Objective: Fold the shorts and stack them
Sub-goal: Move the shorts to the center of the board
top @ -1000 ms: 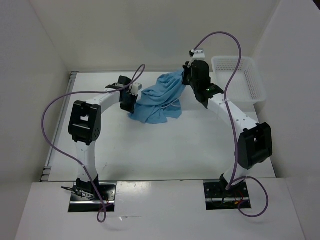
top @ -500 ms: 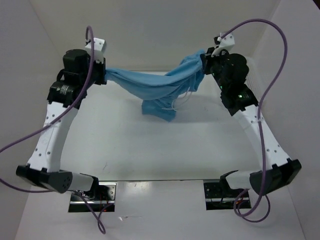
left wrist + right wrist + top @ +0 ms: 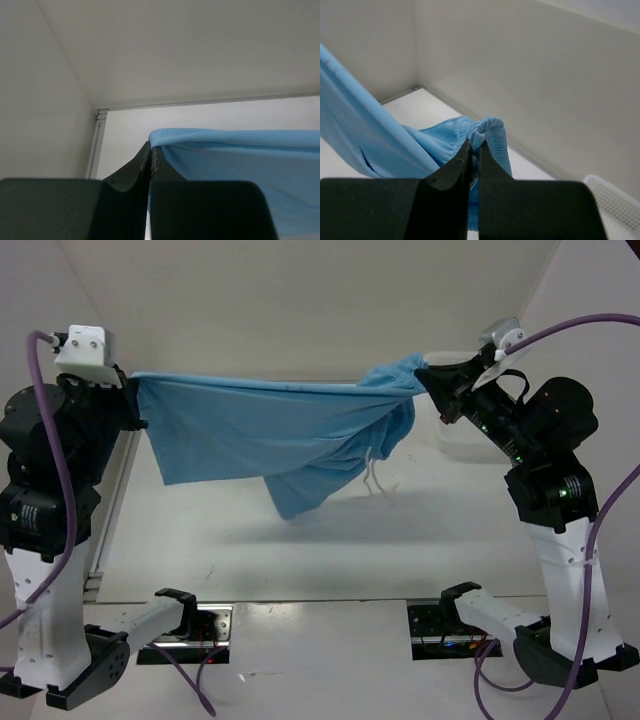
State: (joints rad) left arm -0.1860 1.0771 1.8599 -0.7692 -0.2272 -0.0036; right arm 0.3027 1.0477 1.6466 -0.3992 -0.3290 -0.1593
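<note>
The left gripper (image 3: 136,405) was pinched fully shut on one upper corner of the shorts (image 3: 270,435), the light blue mesh fabric caught between its black fingertips (image 3: 153,156). The right gripper (image 3: 430,378) was closed to the barest slit on a bunched, puckered gather of the same cloth, which spilled over both sides of its tips in the right wrist view. The shorts hung in the air, stretched between the two grippers, with the top edge pulled taut and nearly level. The lower part sagged to a point near the middle and appeared to hang apart from the white table (image 3: 330,560), casting a soft shadow there. The thin white drawstring (image 3: 378,476) dangled in loops under the right-hand bunch.

Both arms were raised high and spread wide; the left arm stood close to the left wall (image 3: 40,300), above the metal rail (image 3: 98,550) along the table's left edge; the right arm stood near the right wall, with the white mesh basket (image 3: 452,440) just behind and beside it, partly hidden. The widest room lay beneath and in front of the cloth, between the two bases. Purple cables (image 3: 55,470) looped beside each arm; small green lights (image 3: 563,492) glowed on the right arm.
</note>
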